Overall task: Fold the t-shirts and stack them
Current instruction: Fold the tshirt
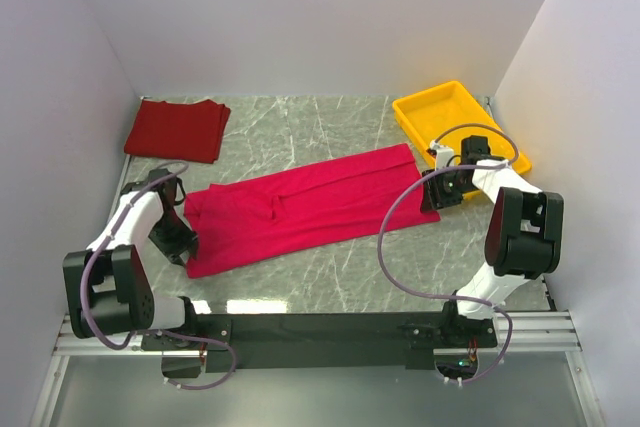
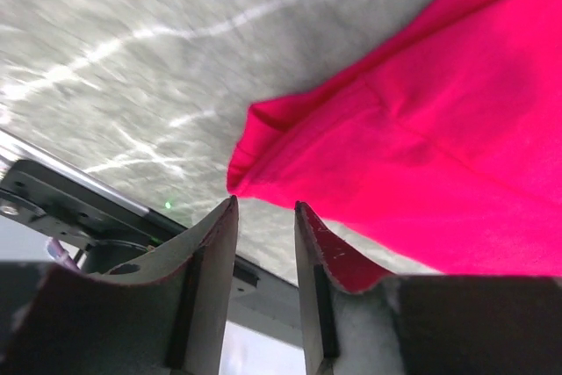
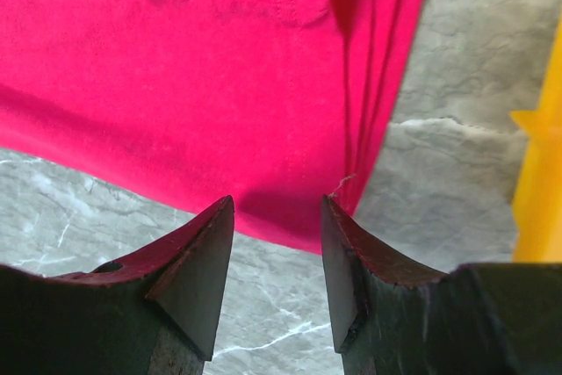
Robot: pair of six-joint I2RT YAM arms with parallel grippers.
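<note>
The crimson t-shirt (image 1: 310, 205) lies folded lengthwise in a long strip across the middle of the marble table. The maroon t-shirt (image 1: 178, 129) lies folded at the back left. My left gripper (image 1: 183, 239) is open and empty at the strip's near left corner; in the left wrist view its jaws (image 2: 263, 208) stand apart just below the cloth's corner (image 2: 263, 142). My right gripper (image 1: 437, 199) is open and empty at the strip's right end; in the right wrist view its jaws (image 3: 277, 208) frame the cloth's near edge (image 3: 290, 217).
A yellow plastic tray (image 1: 455, 125) stands at the back right, close behind my right arm. White walls close in the table on three sides. The black base rail (image 1: 320, 329) runs along the near edge.
</note>
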